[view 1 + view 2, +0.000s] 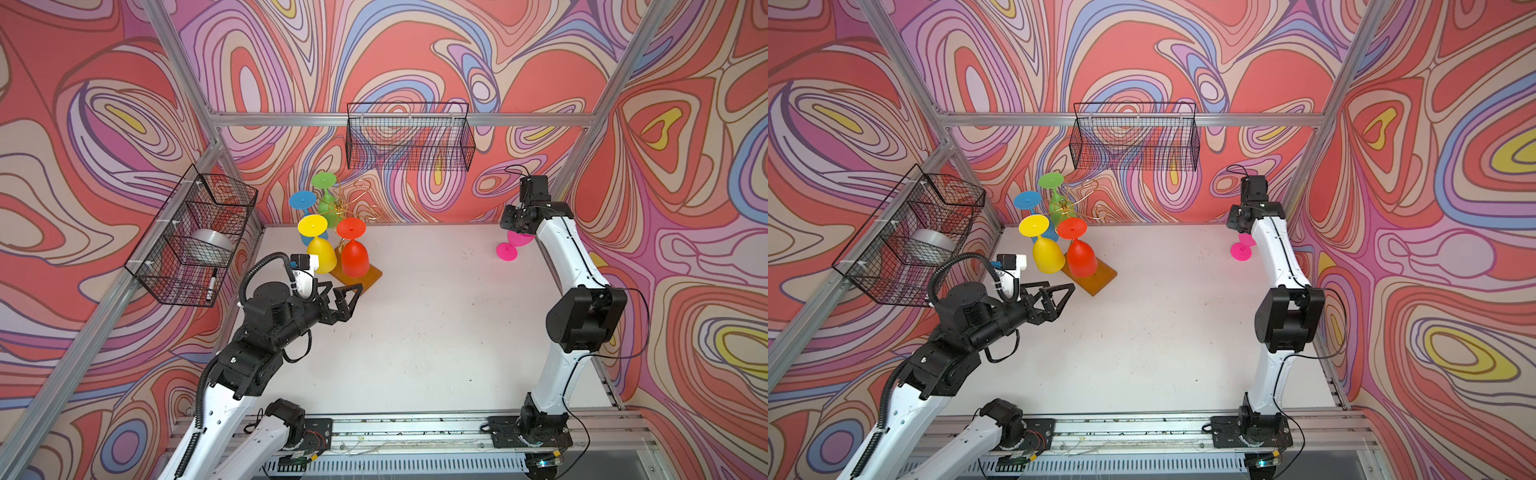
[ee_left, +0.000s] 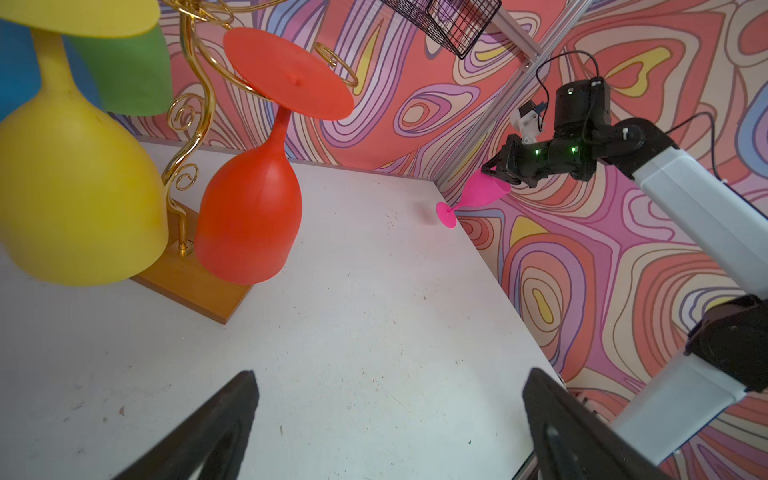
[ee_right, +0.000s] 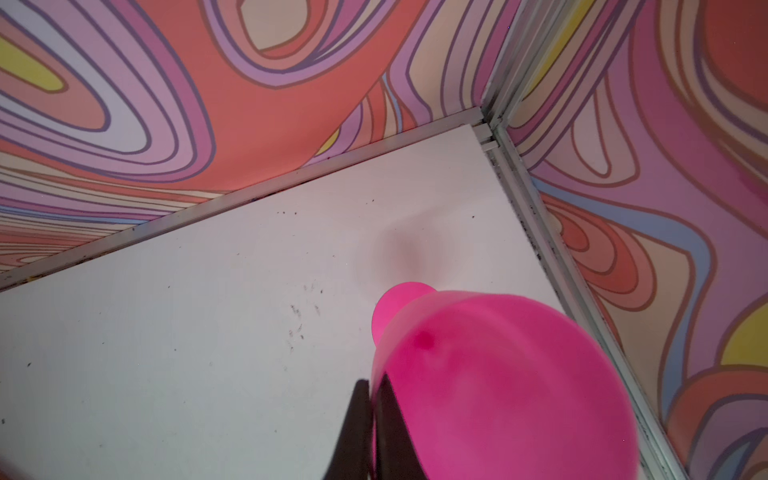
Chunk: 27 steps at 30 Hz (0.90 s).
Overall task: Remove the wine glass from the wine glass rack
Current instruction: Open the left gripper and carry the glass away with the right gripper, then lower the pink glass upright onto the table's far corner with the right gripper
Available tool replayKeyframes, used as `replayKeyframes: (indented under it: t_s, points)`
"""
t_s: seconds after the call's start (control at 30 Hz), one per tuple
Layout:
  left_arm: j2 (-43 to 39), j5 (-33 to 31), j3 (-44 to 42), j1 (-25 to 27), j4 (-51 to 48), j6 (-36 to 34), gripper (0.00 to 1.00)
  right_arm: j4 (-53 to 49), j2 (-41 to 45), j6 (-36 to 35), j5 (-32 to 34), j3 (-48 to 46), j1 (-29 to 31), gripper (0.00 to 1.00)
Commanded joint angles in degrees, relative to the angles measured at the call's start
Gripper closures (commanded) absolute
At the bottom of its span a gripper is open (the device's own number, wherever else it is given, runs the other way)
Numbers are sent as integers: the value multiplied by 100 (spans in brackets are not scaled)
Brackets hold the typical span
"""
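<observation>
I work in a robot lab cell: an aluminium frame [image 1: 291, 119] holds printed swirl walls [image 1: 415, 50] round a scuffed white table [image 1: 436, 324], and my left arm [image 1: 220, 411] and right arm [image 1: 561, 253] are bolted to a rail [image 1: 415, 428] at its near edge.

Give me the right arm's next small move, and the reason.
Probably ease the pink wine glass down and upright. The right tool is shut on its rim, and it hangs tilted, foot down, near the far corner of the table; the foot seems not yet flat on the surface, so opening now might tip it.
</observation>
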State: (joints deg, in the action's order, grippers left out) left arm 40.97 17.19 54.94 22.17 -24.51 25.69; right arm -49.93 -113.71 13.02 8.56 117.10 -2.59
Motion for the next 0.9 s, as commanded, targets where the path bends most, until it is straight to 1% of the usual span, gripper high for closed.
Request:
replayKeyframes:
  t_s: [0.0, 0.07, 0.23, 0.3, 0.43, 0.5, 0.73, 0.87]
  points:
    - [66, 289, 267, -13, -155, -820, 1, -209, -353, -282, -39, 479, -148, 100]
    - [149, 395, 372, -19, -169, -1023, 1, -176, -564, -455, -103, 688, -189, 100]
    - [455, 626, 705, -16, -277, -1372, 2, -306, -1153, -949, 79, 1327, -236, 100]
    - [546, 686, 761, -15, -223, -1434, 2, -154, -1264, -1175, -43, 1310, -303, 100]
    - [631, 933, 518, -15, 223, -1385, 2, -10, -1476, -1562, -565, 1440, -477, 100]
    - [696, 1060, 471, -16, 286, -1424, 2, 7, -1571, -1755, -729, 1535, -497, 100]
    - [776, 1303, 323, -22, 401, -1594, 2, 173, -1635, -2156, -1035, 1492, -497, 100]
    - [831, 1241, 230, -27, 397, -1627, 3, 195, -1715, -2385, -1060, 1555, -497, 100]
